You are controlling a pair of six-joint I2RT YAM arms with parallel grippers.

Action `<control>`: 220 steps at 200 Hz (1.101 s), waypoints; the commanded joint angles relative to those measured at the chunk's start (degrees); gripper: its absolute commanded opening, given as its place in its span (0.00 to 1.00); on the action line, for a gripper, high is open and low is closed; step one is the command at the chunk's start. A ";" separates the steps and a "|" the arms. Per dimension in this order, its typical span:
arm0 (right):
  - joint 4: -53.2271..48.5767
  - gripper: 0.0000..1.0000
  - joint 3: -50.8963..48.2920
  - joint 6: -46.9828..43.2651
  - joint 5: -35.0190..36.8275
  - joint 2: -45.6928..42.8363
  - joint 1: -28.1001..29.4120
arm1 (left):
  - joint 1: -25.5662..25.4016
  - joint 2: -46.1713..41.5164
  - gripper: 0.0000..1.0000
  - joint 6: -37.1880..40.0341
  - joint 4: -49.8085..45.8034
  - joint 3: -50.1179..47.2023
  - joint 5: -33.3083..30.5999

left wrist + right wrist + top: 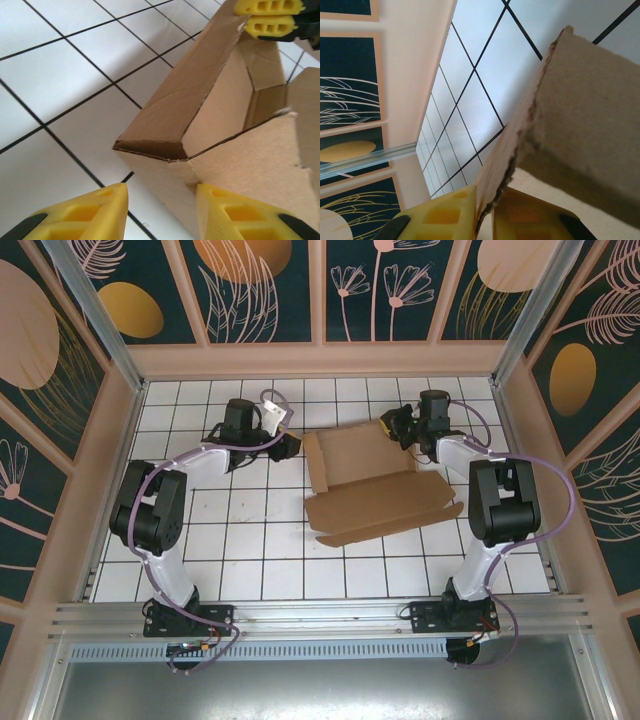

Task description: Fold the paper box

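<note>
White tiled table point(240, 540). Paper box point(375, 490): plain brown cardboard, partly raised, lying from centre toward 2 o'clock. Right gripper point(397, 426): pinched onto the box's wall at 1 o'clock. Left gripper point(291, 445): jaws apart at its 10 o'clock corner.

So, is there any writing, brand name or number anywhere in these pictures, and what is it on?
None can be read.
The paper box is plain brown cardboard, unprinted.
The wall panels carry only leaf and circle drawings, no words.
Any marking on the left arm's base is too small to read.
</note>
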 commanded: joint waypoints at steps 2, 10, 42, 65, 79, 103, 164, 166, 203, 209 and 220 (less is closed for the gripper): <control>0.47 0.15 -0.86 0.39 1.54 -1.53 0.47 | -0.85 -1.24 0.41 -1.93 -1.23 -1.56 5.85; 0.56 0.15 -0.95 0.36 1.55 -1.55 0.44 | -1.12 -1.04 0.41 -2.22 -1.24 -1.75 6.21; 1.23 0.15 -1.28 0.67 1.28 -1.63 0.65 | -2.63 0.98 0.42 -4.11 -0.23 -1.38 6.61; 1.85 0.14 -1.67 0.82 0.88 -2.18 0.80 | -3.66 3.53 0.42 -6.43 1.52 -0.48 5.57; 2.53 0.14 -2.27 0.98 0.69 -2.86 0.85 | -3.99 4.81 0.42 -7.52 2.00 0.23 4.23; 3.40 0.14 -3.24 1.32 0.49 -4.33 0.92 | -5.08 6.07 0.43 -8.56 1.29 1.62 0.13; 5.18 0.14 -5.06 1.94 0.88 -6.29 0.88 | -7.33 7.01 0.50 -12.23 0.08 4.12 -2.23; 5.24 0.14 -5.14 2.01 0.91 -6.30 0.92 | -7.34 7.02 0.50 -12.46 0.08 4.19 -2.19; 7.29 0.14 -6.12 3.06 1.35 -7.10 0.98 | -7.82 6.46 0.54 -16.06 1.37 4.13 -0.46; 7.90 0.14 -6.41 3.40 1.36 -7.28 1.02 | -8.03 6.53 0.54 -16.22 1.24 4.28 -0.77; 8.76 0.13 -6.72 3.87 1.45 -7.55 1.09 | -8.62 7.17 0.54 -16.29 0.28 5.01 -1.22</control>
